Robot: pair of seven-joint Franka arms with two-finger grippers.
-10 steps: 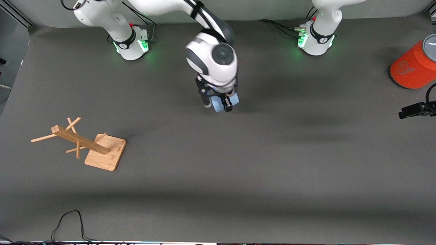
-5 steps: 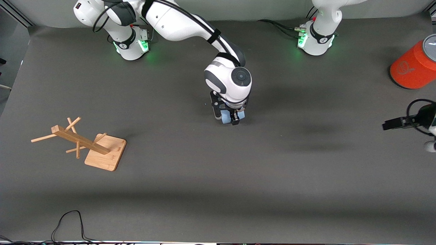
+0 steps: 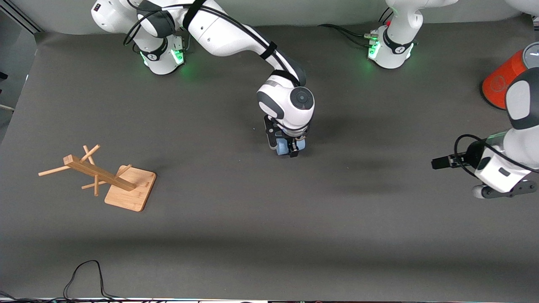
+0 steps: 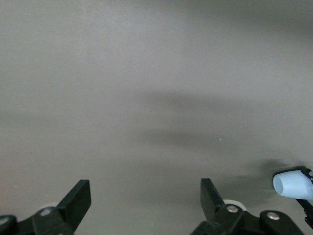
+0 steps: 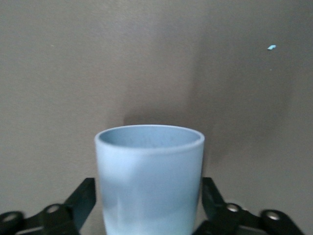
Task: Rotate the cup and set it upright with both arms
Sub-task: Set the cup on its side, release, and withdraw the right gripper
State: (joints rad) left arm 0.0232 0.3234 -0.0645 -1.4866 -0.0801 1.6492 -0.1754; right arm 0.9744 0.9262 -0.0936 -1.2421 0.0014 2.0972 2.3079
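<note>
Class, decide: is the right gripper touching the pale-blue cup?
Not touching. In the right wrist view the cup sits between the right gripper, both black fingers just clear of its sides; the front view shows it between the fingers too.

Even soft light, diffuse shadows, sharp focus

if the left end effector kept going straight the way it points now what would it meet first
Probably nothing soon: the left end effector is open with only bare table ahead. The cup, between the right end effector's open fingers, sits off to one side of that line, though depth is hard to judge.
</note>
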